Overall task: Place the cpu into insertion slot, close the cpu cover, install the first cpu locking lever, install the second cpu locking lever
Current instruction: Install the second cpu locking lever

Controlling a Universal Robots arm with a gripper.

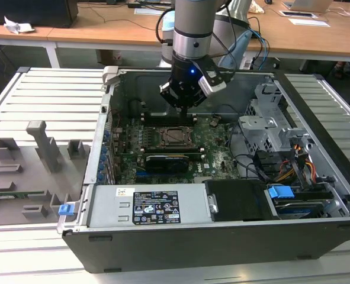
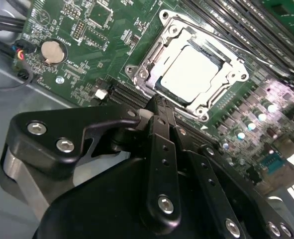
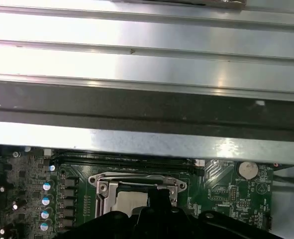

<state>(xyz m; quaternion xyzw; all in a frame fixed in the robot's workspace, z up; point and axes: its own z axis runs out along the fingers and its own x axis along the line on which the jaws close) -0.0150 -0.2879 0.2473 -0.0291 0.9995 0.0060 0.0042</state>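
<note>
Hovering low inside the open computer case (image 1: 317, 236), the hand (image 2: 159, 107) hung just beside the insertion slot (image 1: 176, 136), its fingers (image 2: 161, 144) pressed together with nothing between them, presumably so the narrow tip could push on small parts. The cpu (image 2: 190, 73) already lay flat in the slot, its pale top showing through the square opening of the cpu cover (image 2: 226, 74), which appeared folded down over it, framing the chip on the green motherboard (image 2: 87, 45).
</note>
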